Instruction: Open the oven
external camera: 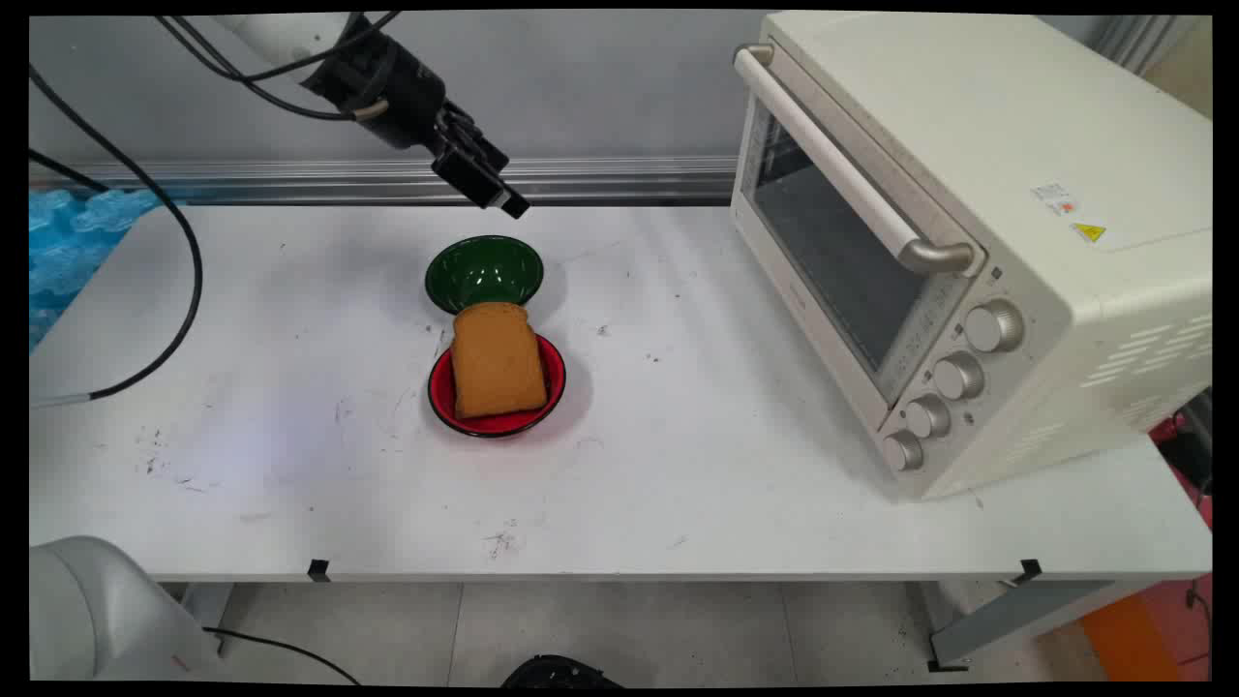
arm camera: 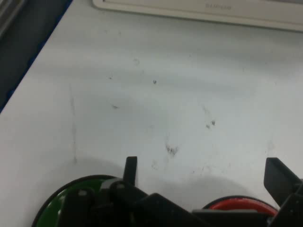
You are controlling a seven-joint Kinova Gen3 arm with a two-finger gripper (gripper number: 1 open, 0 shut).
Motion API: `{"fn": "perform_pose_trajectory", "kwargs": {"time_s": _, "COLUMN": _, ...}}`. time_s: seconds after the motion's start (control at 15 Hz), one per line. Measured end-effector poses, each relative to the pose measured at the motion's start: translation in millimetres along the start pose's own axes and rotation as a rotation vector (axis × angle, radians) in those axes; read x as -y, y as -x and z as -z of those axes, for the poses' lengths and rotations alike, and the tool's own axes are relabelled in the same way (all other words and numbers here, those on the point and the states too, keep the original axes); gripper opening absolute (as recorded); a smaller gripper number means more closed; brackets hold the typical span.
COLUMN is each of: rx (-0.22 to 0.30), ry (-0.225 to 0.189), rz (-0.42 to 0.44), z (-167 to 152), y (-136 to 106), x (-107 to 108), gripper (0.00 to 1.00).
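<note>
My black gripper [external camera: 498, 194] hangs open and empty in the air above the table's back middle, just behind an empty green bowl [external camera: 484, 273]. In front of that bowl and close to it stands a red bowl [external camera: 440, 397] with a slice of brown toast [external camera: 496, 358] lying across it. In the hand view the gripper [arm camera: 203, 170] shows two fingers wide apart over bare table, with the green bowl [arm camera: 54, 208] at the lower left and the red bowl's rim [arm camera: 241, 204] at the lower right. The toast is hidden there.
A cream toaster oven [external camera: 958, 242] with its glass door shut fills the table's right side; its lower edge [arm camera: 203, 9] shows in the hand view. A black cable [external camera: 189, 281] loops over the left of the table. Blue wrap [external camera: 68, 232] lies at the far left.
</note>
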State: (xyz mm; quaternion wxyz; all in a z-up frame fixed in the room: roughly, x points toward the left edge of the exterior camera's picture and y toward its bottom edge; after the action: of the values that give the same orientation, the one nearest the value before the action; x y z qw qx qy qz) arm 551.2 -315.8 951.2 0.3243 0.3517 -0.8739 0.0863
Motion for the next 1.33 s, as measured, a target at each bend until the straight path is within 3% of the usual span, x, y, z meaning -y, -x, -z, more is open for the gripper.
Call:
{"fn": "perform_pose_trajectory", "kwargs": {"time_s": 0.6, "rx": -0.023, "ry": 0.018, "rz": 0.004, "z": -2, "y": -16, "x": -9, "gripper": 1.0}}
{"fn": "perform_pose_trajectory", "kwargs": {"time_s": 1.33, "rx": 0.004, "ry": 0.05, "rz": -0.004, "z": -9, "y": -35, "x": -14, "gripper": 1.0}}
